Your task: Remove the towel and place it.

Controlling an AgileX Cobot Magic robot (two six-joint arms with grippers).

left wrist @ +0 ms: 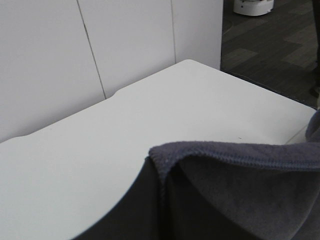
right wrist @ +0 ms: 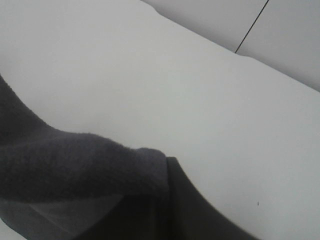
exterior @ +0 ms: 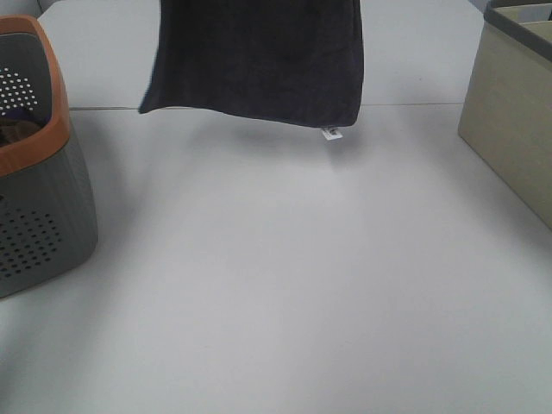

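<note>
Handle towel [exterior: 259, 60] as light, limp plush, pinching the hemmed upper corners; both grippers are closed.

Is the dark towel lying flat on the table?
No, the towel hangs in the air above the white table, with its shadow on the surface beneath.

A grey perforated basket [exterior: 43, 224] with an orange rim stands at the left of the white table [exterior: 293, 310], and 1 beige box [exterior: 509, 138] at the right.
</note>
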